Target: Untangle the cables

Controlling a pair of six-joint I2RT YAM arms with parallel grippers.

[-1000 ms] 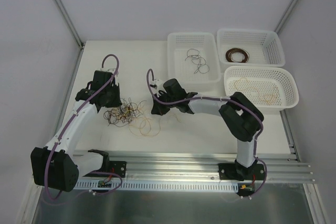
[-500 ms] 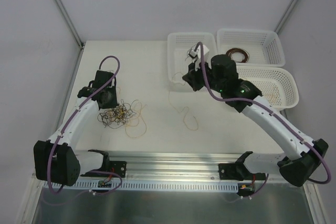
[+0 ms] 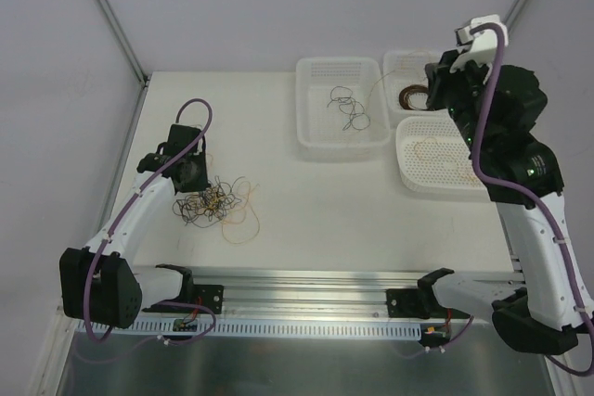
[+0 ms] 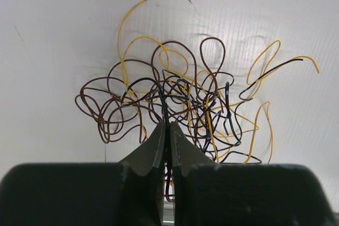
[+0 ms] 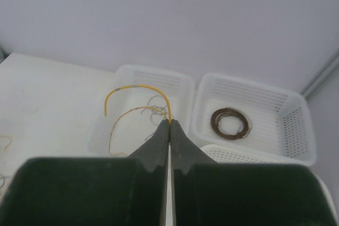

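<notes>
While the left gripper (image 4: 168, 130) stands pinched shut on a black strand (image 4: 161, 96) above the tangle (image 3: 209, 199), left of centre in the top view, any lift from there risks dragging the whole knot. Brown, black and yellow loops cross tightly around that strand, so a tug could tighten the crossings rather than free them. Loose yellow loops trailing to the knot's lower right could snag too.

Bare table (image 3: 325, 201) between the knot and the baskets gives wide room for spreading wires, but the table's left edge lies close beside the left arm.

Farther off, at the upper right, the right gripper (image 5: 169, 124) is closed on a yellow wire (image 5: 135, 89) and held high over the baskets. The wire arcs stiffly out to the left, so on release it may spring or hang over a rim. It could land in the basket of black wires (image 3: 343, 144) instead of the basket of yellow ones (image 3: 455, 187). A brown coil (image 3: 418, 97) lies in the far basket (image 3: 422, 55).
</notes>
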